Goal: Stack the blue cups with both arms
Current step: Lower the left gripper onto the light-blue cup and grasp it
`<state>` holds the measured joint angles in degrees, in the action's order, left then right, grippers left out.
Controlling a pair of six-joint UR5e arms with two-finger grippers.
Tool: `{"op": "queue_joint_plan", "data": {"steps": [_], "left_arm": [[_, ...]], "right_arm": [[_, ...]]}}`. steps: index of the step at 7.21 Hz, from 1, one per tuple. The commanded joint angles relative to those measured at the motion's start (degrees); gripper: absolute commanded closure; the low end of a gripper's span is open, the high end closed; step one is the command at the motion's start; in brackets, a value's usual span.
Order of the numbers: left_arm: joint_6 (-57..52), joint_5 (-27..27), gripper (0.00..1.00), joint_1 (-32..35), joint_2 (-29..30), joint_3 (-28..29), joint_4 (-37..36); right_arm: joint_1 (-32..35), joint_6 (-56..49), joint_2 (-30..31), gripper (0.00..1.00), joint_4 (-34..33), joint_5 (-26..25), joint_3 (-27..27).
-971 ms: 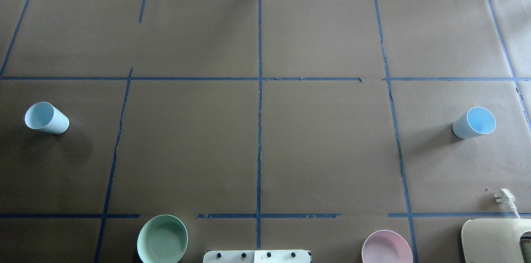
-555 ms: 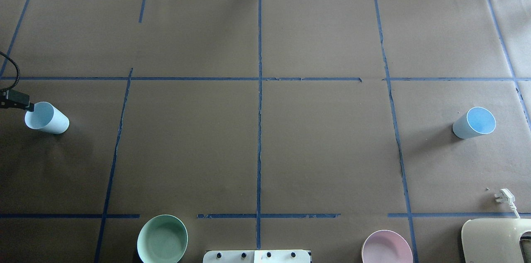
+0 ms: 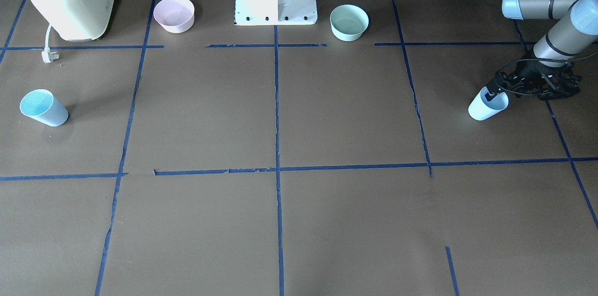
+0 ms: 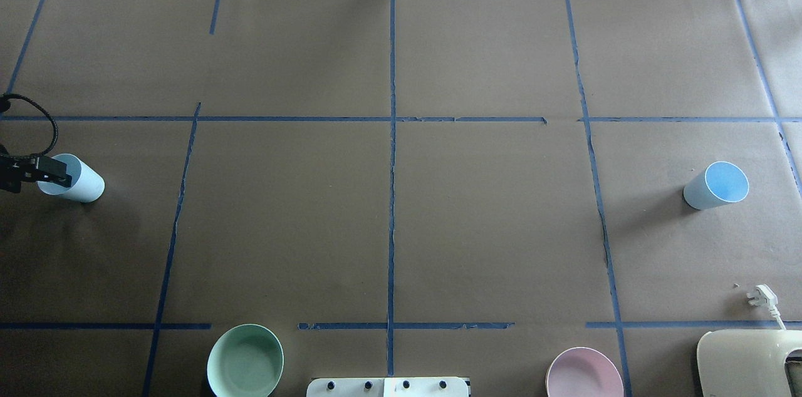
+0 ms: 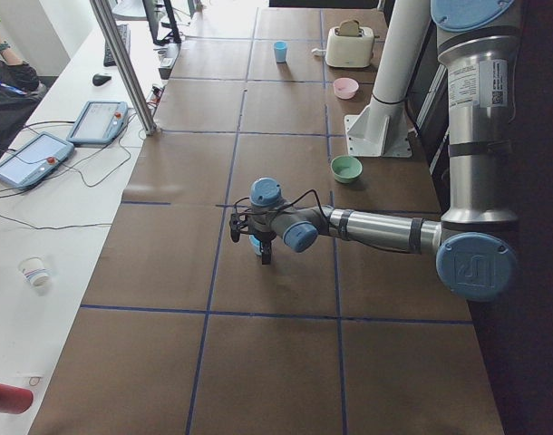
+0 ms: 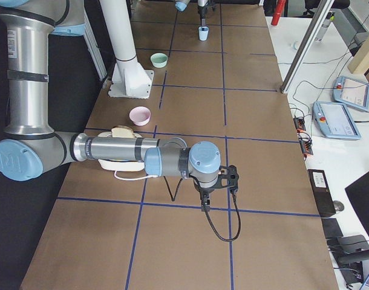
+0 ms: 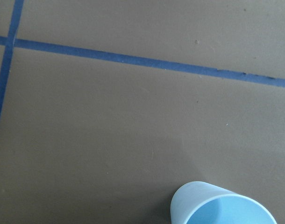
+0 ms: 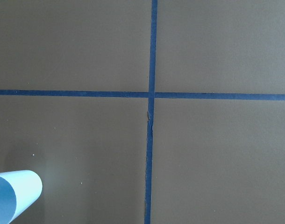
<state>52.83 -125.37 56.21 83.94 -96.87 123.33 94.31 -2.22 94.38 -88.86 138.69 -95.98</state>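
Across the table, front-facing: the left gripper hangs at the rim of the left cup. One black finger dips inside the cup's mouth, and the jaws look parted with nothing pinched yet. The right cup stands well apart at the opposite end, near the cream toaster. If the jaws close off-centre on so light and thin-walled a cup, it could tip or skate over the smooth brown paper.

Overhead, both blue cups stand upright and taper from a wide rim to a narrow base. The right one is a brighter blue inside. A mint-green bowl and a pink bowl sit at the robot's edge.

From the left end, the near arm's wrist hides most of the left cup.

From the right end, the right gripper hovers high over a tape line. I cannot tell how its jaws stand.

The left wrist camera catches only matte rim at its bottom edge. The right wrist camera has its cup in the lower-left corner, so that gripper seems offset, and a descent from there might knock the cup.
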Motion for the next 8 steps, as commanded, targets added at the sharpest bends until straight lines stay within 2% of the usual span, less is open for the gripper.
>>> {"op": "queue_joint_plan", "data": {"steps": [1,2,3,4,6,7,8], "left_arm": [[0.0,0.1,0.85,-0.4,0.1,0.2,0.0],[-0.3,-0.3,0.96,-0.4,-0.2,0.3,-0.1],[-0.3,-0.6,1.00,-0.2,0.2,0.2,-0.5],[-0.3,-0.7,1.00,-0.3,0.3,-0.2,-0.8],[0.3,-6.0,1.00,0.3,0.9,-2.1,-1.4],[0.3,-6.0,1.00,0.4,3.8,-5.3,-8.5],[0.3,-5.9,1.00,0.4,8.1,-10.0,-19.7]], "right_arm": [[0.0,-0.1,-0.1,0.00,0.0,0.0,0.0],[0.0,0.0,-0.1,0.00,0.0,0.0,0.0],[0.0,0.0,-0.1,0.00,0.0,-0.1,-0.5],[0.0,0.0,-0.1,0.00,-0.1,-0.1,-1.6],[0.0,-0.1,0.1,0.00,0.0,-0.2,-1.9],[-0.1,-0.1,0.1,0.00,0.0,-0.2,-1.9],[0.0,-0.1,0.2,0.00,0.0,-0.2,-1.9]]}}
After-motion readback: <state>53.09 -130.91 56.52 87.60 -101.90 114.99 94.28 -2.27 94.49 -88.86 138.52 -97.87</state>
